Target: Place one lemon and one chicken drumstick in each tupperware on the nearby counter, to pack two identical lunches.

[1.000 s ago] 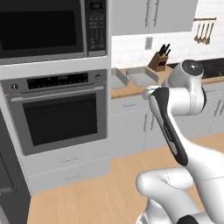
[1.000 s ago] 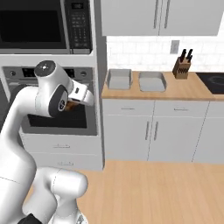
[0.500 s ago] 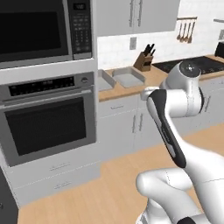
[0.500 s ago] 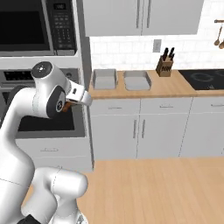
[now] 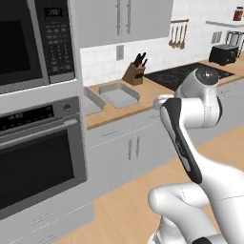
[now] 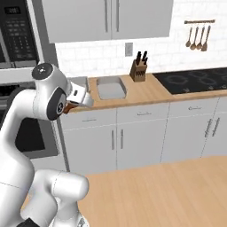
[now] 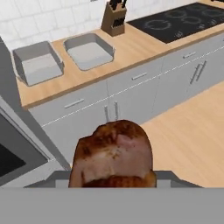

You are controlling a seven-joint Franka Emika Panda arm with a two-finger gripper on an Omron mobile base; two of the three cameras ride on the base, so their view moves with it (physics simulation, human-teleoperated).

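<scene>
Drumstick (image 7: 112, 153) sits clamped between the jaws of the gripper (image 6: 70, 105), browned and glossy with a paler patch, held up off the counter (image 6: 146, 91). Over the last second the base has driven along, so the whole view has slid: oven (image 5: 38, 152) drops back left, and both tubs (image 7: 89, 50) (image 7: 38, 64) now lie ahead on the wood, grey, shallow and bare. That likely means carrying is nearly done and placing is next

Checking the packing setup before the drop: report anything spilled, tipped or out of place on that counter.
Nothing stands out. Both tupperware containers sit flat and empty on the wooden counter, side by side near the knife block. The hand holds a browned chicken drumstick above the floor, short of the counter.
</scene>
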